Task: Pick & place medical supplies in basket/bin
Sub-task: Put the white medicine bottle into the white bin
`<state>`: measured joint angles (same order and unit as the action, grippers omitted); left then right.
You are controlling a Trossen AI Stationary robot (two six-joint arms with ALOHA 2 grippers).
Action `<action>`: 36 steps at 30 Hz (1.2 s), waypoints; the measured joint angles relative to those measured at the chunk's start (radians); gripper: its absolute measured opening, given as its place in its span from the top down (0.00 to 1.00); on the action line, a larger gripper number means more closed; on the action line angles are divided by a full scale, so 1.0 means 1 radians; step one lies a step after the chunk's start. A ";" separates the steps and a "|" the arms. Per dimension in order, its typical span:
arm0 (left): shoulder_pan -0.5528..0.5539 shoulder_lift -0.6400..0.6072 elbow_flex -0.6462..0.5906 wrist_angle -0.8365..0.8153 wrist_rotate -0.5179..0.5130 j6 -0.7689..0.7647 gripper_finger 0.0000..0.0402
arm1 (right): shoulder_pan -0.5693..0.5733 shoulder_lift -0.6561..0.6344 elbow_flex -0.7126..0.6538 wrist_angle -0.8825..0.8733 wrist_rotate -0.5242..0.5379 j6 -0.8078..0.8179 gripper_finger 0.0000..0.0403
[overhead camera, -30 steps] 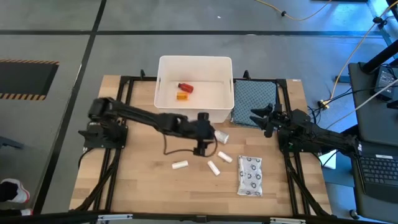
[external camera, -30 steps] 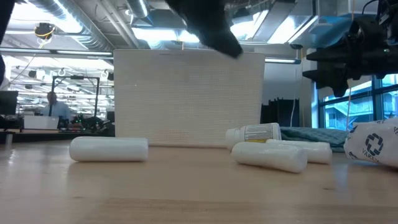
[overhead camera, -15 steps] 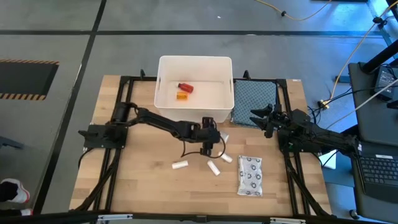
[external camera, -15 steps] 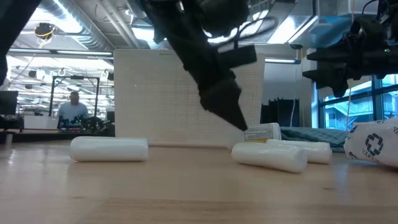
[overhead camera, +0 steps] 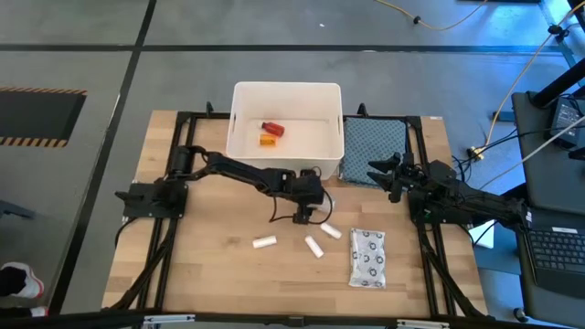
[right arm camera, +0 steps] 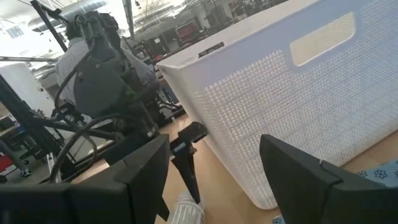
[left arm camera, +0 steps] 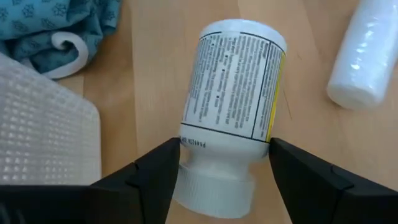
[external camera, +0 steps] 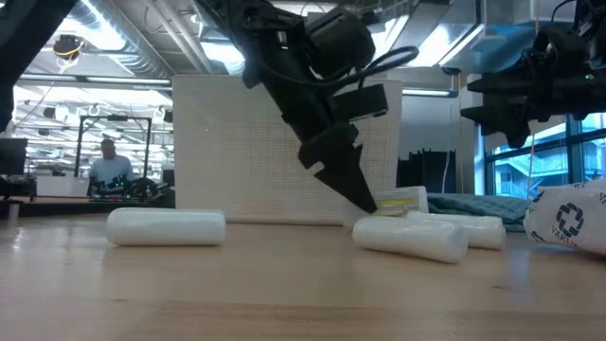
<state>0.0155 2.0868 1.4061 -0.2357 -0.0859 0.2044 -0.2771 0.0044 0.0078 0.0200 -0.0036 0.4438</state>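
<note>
Two fingers of the left claw [left arm camera: 221, 180] straddle the white pill bottle [left arm camera: 231, 102], spread apart, not yet clamped. It lies on the surface beside the white tub [overhead camera: 286, 128], cap toward the claw, long axis running straight away. Right claw [overhead camera: 382, 174] waits released over the cloth [overhead camera: 375, 142].

The white tub [overhead camera: 239, 137] blocks passage at 12 o'clock of the pill bottle [left arm camera: 231, 112]; a white roll lies at 6 o'clock.
</note>
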 joint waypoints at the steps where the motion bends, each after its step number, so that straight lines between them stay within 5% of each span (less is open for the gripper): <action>1: -0.001 0.008 0.001 0.010 0.000 -0.001 0.40 | 0.000 0.000 0.000 0.000 0.000 0.000 0.38; 20: -0.018 0.039 -0.001 -0.069 -0.003 -0.035 0.41 | 0.000 0.000 0.000 0.001 0.000 -0.003 0.38; 27: -0.021 0.038 0.000 -0.065 -0.009 -0.060 0.52 | 0.000 0.000 0.000 0.001 0.000 -0.001 0.38; 36: -0.055 -0.055 -0.005 -0.071 0.010 -0.176 0.52 | 0.000 0.000 0.000 0.001 0.000 -0.001 0.38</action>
<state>-0.0398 2.0315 1.4008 -0.3067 -0.0762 0.0287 -0.2775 0.0048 0.0082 0.0206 -0.0032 0.4431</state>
